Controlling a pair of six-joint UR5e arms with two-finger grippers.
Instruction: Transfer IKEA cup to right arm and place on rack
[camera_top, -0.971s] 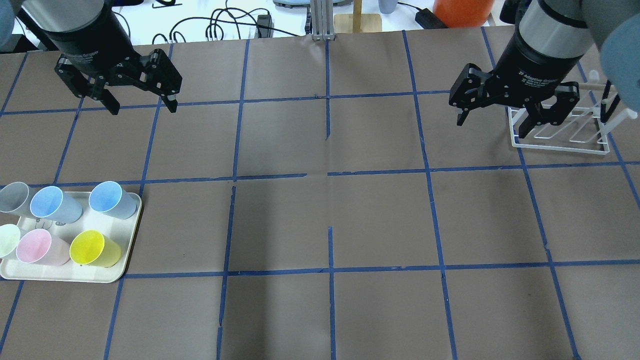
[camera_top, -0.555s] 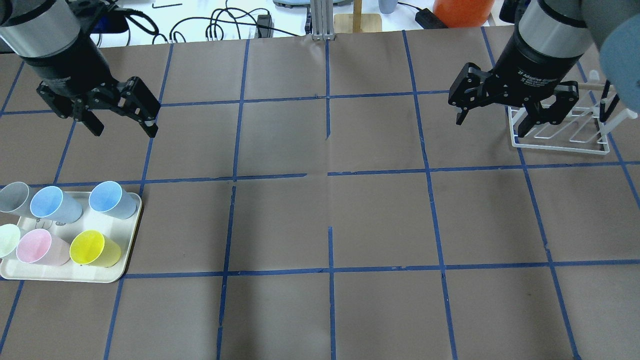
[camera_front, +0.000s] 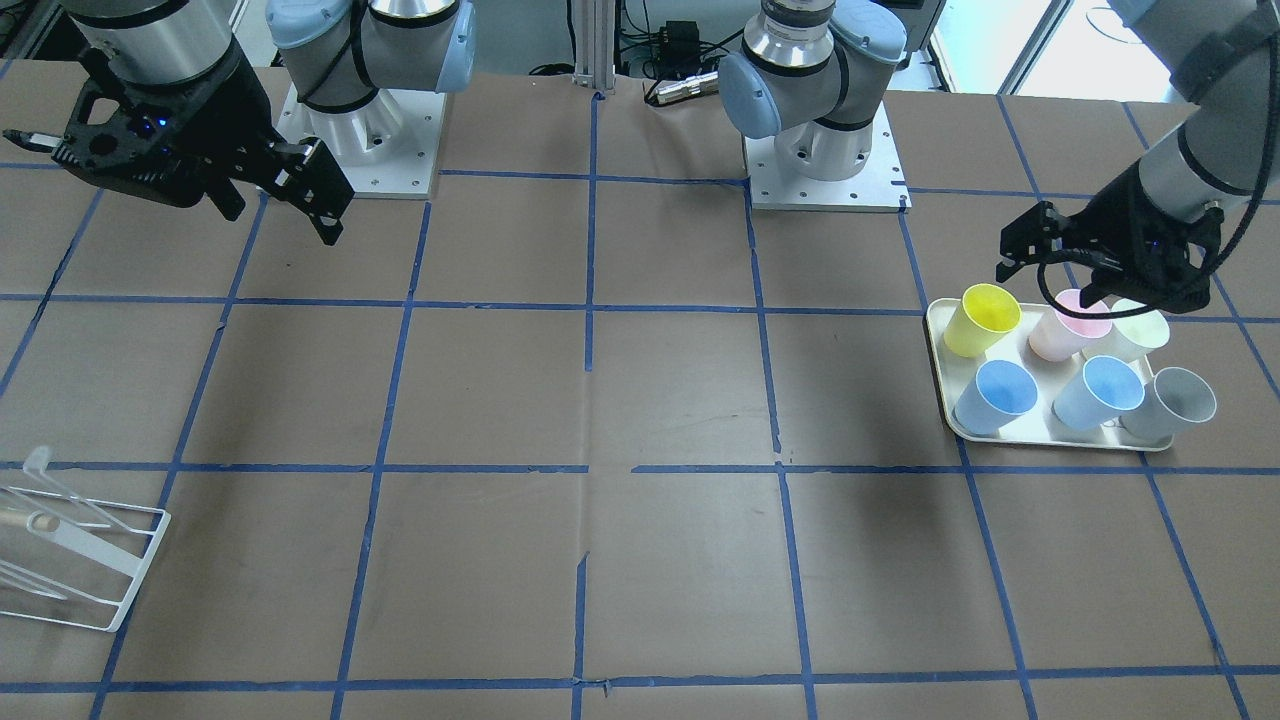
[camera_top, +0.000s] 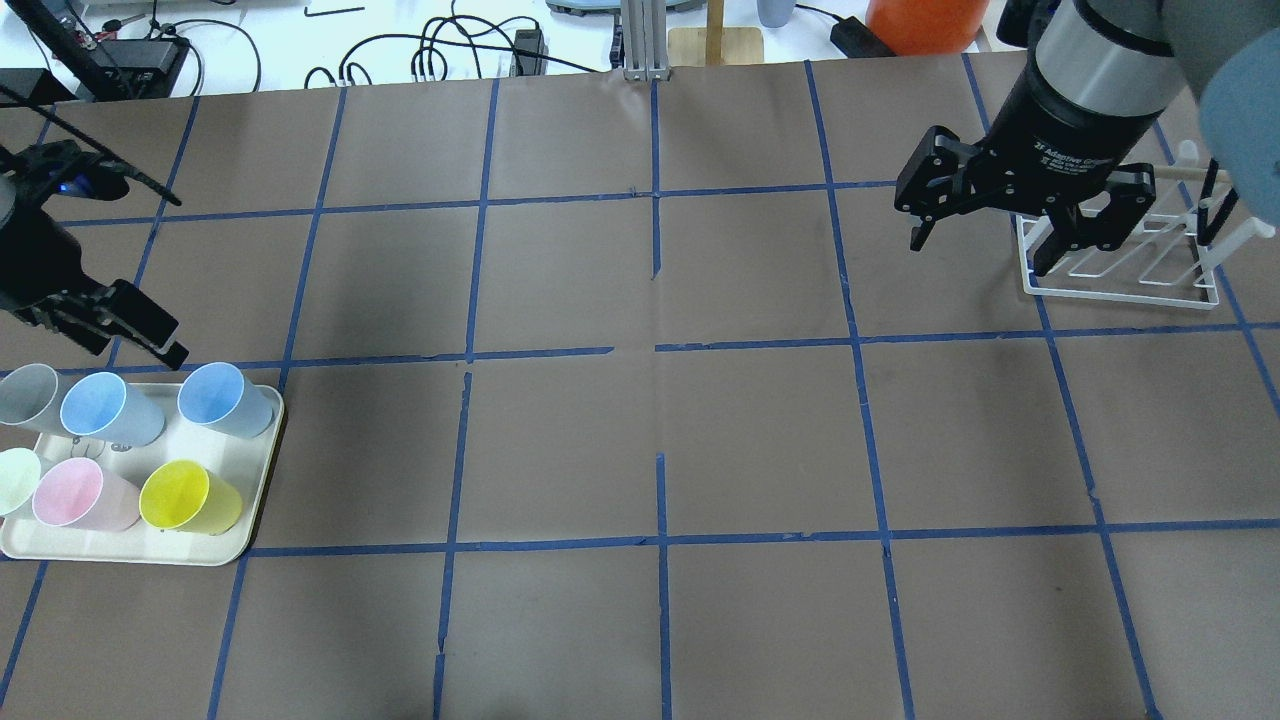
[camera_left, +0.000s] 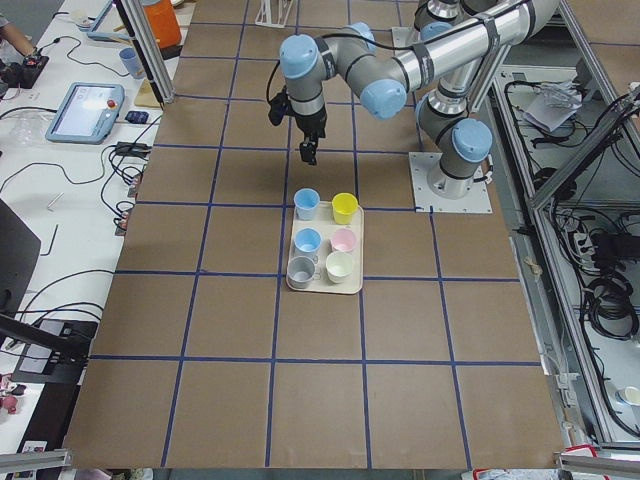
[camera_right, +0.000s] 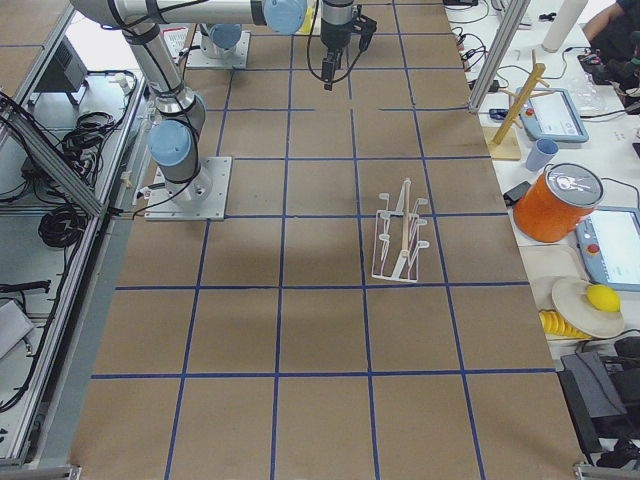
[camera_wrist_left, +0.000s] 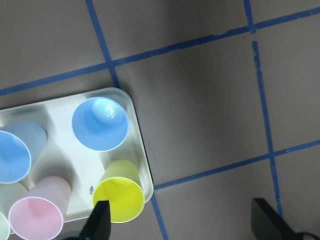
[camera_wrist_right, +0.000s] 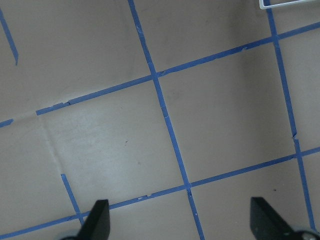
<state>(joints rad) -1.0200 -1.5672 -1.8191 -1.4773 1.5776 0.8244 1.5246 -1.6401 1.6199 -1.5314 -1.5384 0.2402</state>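
Note:
The bright yellow IKEA cup (camera_top: 190, 497) stands open end up at the near right corner of a cream tray (camera_top: 262, 462). It also shows in the front view (camera_front: 982, 318) and in the left wrist view (camera_wrist_left: 120, 197), beside one fingertip. My left gripper (camera_top: 100, 335) is open and empty. It hovers above the tray's far edge, clear of the cups. My right gripper (camera_top: 980, 250) is open and empty, high above the table just left of the white wire rack (camera_top: 1120, 262). The rack holds nothing.
The tray also carries two blue cups (camera_top: 222, 398), a grey cup (camera_top: 28, 393), a pink cup (camera_top: 75, 493) and a pale green cup (camera_top: 15, 478). Cables and boxes lie beyond the table's far edge. An orange container (camera_top: 920, 22) stands at the back right.
My left arm has swung left and toward the tray, from the table's far side to just above the tray's far edge, still open. The right arm has barely moved.

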